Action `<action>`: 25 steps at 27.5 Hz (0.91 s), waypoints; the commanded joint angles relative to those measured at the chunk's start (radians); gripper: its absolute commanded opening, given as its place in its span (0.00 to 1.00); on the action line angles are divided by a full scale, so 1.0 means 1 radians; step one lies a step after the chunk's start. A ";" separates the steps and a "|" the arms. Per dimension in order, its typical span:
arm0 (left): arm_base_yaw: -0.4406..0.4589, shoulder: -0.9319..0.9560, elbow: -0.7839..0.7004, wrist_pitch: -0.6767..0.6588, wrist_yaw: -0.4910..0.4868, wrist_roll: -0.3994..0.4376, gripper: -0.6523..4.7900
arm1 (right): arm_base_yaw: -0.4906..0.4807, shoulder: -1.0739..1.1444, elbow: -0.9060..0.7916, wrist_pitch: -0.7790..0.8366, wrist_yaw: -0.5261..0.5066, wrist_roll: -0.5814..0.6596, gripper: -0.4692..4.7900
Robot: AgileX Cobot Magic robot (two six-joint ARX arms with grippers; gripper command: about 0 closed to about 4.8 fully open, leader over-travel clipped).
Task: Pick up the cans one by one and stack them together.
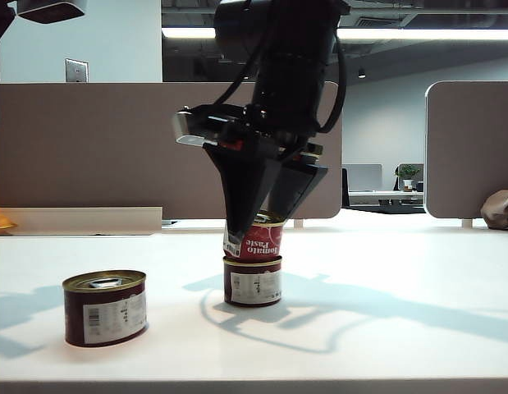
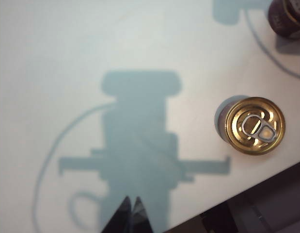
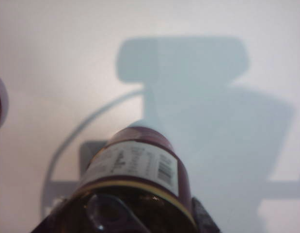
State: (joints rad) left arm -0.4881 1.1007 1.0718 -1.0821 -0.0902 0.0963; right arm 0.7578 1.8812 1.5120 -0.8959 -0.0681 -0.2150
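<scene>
Our right claw (image 1: 258, 226), at centre frame, grips the Tomato Paste can (image 1: 260, 240) tilted atop a maroon can (image 1: 253, 281) for stacking, while our left claw (image 2: 130, 213) hovers shut and empty.

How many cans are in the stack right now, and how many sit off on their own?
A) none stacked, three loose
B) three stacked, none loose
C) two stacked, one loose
C: the Tomato Paste can rests on a maroon can under the right gripper, while another maroon can stands alone on the table.
</scene>
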 commanded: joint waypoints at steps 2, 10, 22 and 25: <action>0.001 -0.002 0.003 0.005 -0.002 0.000 0.11 | -0.002 -0.001 0.001 -0.035 0.007 -0.002 0.49; 0.001 -0.002 0.003 -0.012 0.000 0.000 0.11 | -0.002 -0.001 0.000 -0.082 0.012 -0.002 0.63; 0.001 -0.002 0.003 -0.017 0.000 -0.003 0.19 | -0.001 -0.004 0.001 -0.109 0.042 0.002 0.99; 0.001 -0.002 0.003 -0.016 -0.001 -0.003 0.19 | -0.001 -0.006 0.006 -0.106 0.041 0.002 0.99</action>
State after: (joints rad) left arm -0.4881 1.1007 1.0718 -1.1004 -0.0902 0.0959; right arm 0.7559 1.8835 1.5108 -1.0069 -0.0261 -0.2142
